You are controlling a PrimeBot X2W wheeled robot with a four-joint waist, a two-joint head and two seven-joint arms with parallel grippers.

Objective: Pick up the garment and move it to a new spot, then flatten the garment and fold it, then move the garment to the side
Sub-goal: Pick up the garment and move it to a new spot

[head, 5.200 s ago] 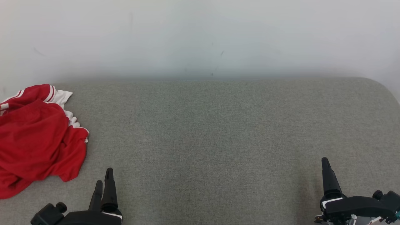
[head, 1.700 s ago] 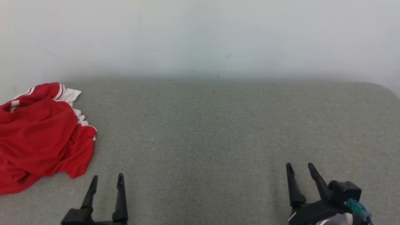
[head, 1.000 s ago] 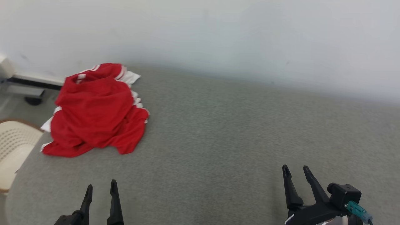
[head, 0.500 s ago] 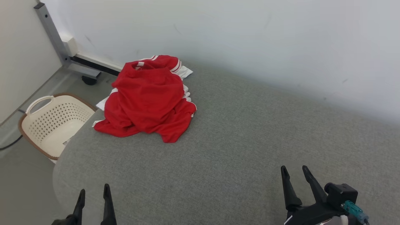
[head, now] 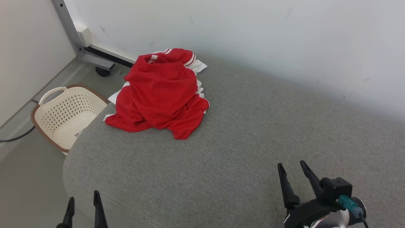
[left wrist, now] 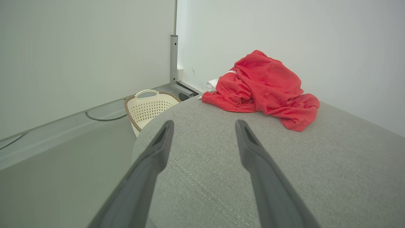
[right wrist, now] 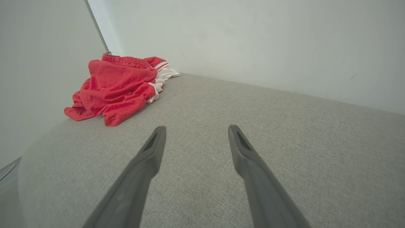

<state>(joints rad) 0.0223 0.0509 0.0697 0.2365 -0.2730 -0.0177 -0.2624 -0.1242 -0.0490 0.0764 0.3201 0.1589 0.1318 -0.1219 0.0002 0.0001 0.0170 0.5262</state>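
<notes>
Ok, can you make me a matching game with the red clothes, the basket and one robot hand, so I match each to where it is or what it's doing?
Things:
1. crumpled red fabric garment with white stripes
2. cream perforated plastic basket
3. right gripper

Places or states:
A. on the floor, beside the grey fabric cushion
B. fingers apart, holding nothing
C. heaped on the cushion, near the wall

Pairs: 1-C, 2-A, 3-B.
</notes>
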